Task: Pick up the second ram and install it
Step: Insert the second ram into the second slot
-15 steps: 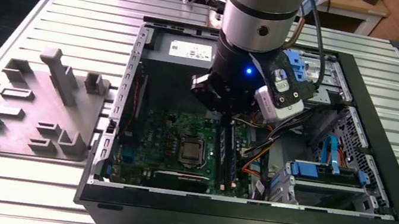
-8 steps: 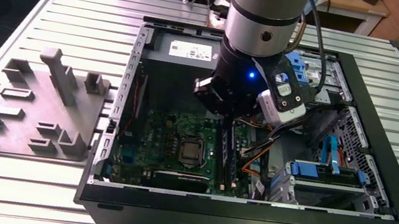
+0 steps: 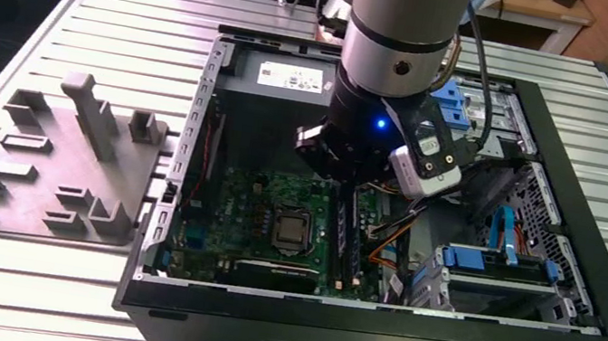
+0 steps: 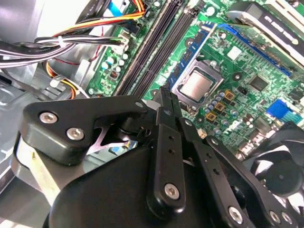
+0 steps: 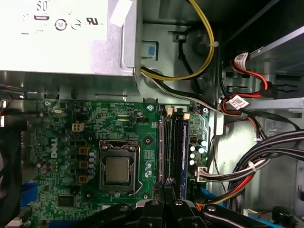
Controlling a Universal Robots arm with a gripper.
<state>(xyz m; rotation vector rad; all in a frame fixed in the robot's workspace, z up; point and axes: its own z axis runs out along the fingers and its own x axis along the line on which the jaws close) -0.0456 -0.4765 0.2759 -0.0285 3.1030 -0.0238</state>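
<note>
Pickup looks done, seating not yet — the end effector, pinched shut on a thin dark strip I take for the second ram, hangs over the memory slots at the motherboard's cable-side edge.

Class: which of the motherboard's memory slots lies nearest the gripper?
The slot directly beside the CPU socket: the gripper lines up with its end, while the other slots lie farther from the socket.
</note>
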